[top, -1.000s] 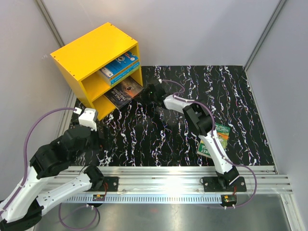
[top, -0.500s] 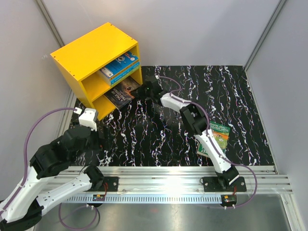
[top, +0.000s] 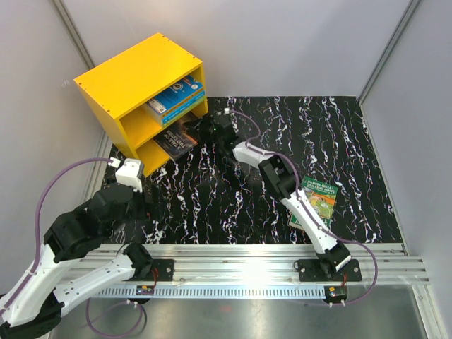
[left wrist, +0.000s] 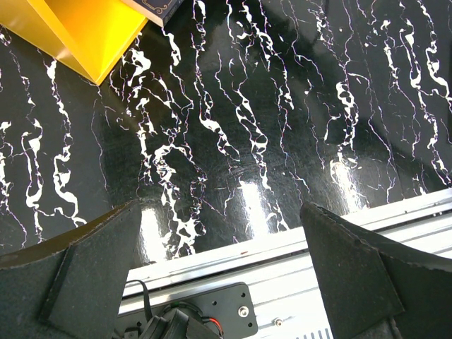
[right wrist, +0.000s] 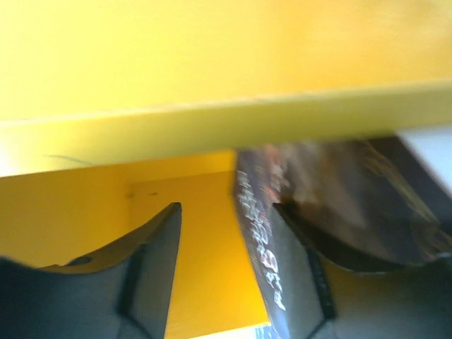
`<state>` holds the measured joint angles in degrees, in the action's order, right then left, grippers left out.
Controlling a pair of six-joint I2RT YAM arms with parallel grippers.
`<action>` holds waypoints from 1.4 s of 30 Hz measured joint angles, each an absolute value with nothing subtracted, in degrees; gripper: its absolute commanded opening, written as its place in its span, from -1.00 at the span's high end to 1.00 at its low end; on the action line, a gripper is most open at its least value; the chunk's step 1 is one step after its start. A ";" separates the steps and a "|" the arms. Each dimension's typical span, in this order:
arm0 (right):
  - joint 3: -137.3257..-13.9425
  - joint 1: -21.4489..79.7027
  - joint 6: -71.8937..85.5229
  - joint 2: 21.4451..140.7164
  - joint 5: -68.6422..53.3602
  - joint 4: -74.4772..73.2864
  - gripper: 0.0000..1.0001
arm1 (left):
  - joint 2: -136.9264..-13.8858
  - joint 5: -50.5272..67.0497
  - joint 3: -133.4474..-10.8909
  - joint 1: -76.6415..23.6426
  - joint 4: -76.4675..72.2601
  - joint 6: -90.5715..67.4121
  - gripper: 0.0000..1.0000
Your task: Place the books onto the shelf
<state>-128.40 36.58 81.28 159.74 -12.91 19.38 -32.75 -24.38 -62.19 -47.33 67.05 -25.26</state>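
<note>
Right gripper (right wrist: 226, 210) sits at the lower compartment of the shelf (top: 134, 74), jaws apart; the dark book (top: 181, 138) lies partly inside, its spine running inward beside the right finger. Left gripper (left wrist: 219, 210): jaws wide, holding nothing. The green book (top: 316, 201) lies on the counter (top: 233, 205), nearest the right arm.

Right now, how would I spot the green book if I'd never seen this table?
Look at the black table with white marble streaks, on its right half toward the near edge. A thin green paperback lies flat there, partly under the white right robot arm. It is the only book lying away from the bright yellow shelf, and the only green one.
</note>
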 measured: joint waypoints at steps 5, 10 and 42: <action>-129.01 36.82 83.55 163.81 -13.19 35.77 -0.34 | -32.75 -24.47 -62.19 -47.33 66.35 -25.19 -0.97; -129.05 36.84 84.79 165.18 -12.95 44.49 -0.40 | -32.75 -24.71 -62.19 -47.33 66.30 -25.02 -0.97; -60.27 30.00 63.64 90.35 -16.97 32.36 -0.68 | -36.93 -21.80 -60.01 -47.35 59.59 -26.79 -0.96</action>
